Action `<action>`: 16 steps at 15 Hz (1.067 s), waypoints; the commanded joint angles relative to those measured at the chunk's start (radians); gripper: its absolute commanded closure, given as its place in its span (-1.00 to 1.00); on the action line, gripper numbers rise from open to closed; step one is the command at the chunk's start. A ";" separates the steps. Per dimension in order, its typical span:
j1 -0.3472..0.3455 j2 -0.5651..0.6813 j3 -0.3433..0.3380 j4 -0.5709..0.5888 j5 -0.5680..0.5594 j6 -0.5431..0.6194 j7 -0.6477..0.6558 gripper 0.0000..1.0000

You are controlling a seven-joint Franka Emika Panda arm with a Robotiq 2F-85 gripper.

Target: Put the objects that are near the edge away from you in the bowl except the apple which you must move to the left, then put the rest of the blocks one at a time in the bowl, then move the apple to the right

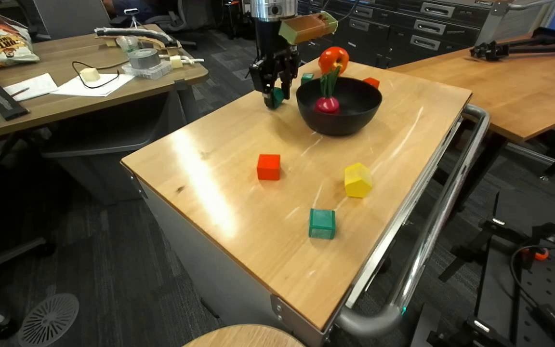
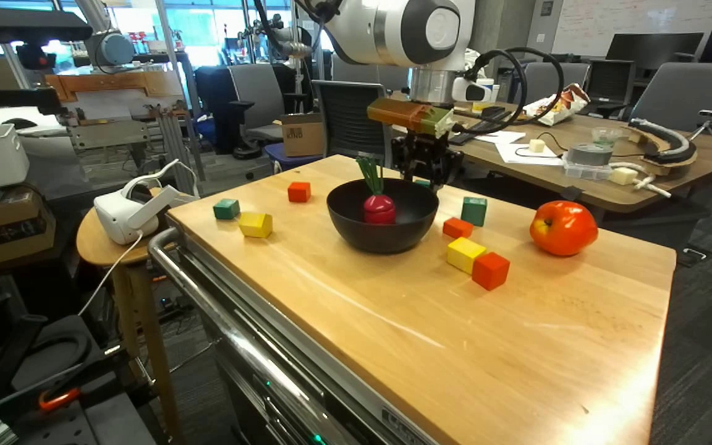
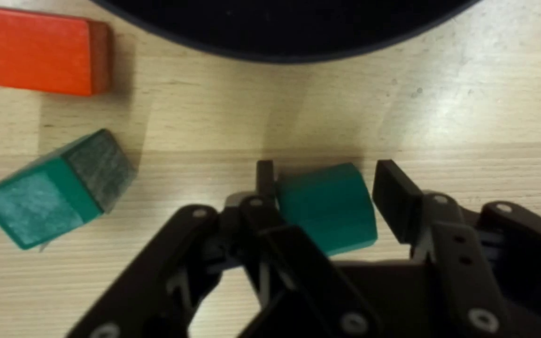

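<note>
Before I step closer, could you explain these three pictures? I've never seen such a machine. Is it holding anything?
The machine is a white robot arm over a wooden worktop. Two pictures are taken from outside it; the close-up is taken from its wrist. On the worktop stand a black bowl holding a dark red, green-stalked toy, a red-orange apple, and small red, yellow and green blocks. In the close-up, the jaws stand apart on either side of a green block, with a gap showing beside it, so it doesn't look gripped yet.
</note>
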 commanded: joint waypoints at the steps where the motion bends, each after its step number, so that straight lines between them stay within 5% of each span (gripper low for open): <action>1: 0.001 0.007 0.006 0.033 0.005 -0.027 -0.024 0.47; 3: 0.006 -0.016 0.013 0.017 0.003 -0.027 -0.036 0.65; 10: 0.056 -0.269 -0.011 -0.105 -0.089 -0.264 -0.005 0.65; 16: 0.011 -0.476 -0.025 -0.275 -0.045 -0.356 0.001 0.65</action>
